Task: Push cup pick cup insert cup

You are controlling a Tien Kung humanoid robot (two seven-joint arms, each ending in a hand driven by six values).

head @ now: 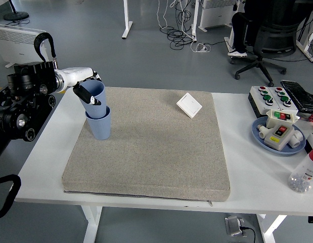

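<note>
Two blue cups stand nested at the left of the grey mat (146,147). The upper cup (95,98) sits inside the lower cup (99,126) and leans a little to the left. My left hand (86,91) comes in from the left with its fingers curled around the upper cup's rim and side. The right hand is out of view.
A white square switch plate (189,105) lies at the mat's far right. On the table's right are a button box (273,97), a blue dish (277,135) with parts, and a bottle (304,174). A person sits on a chair in the background.
</note>
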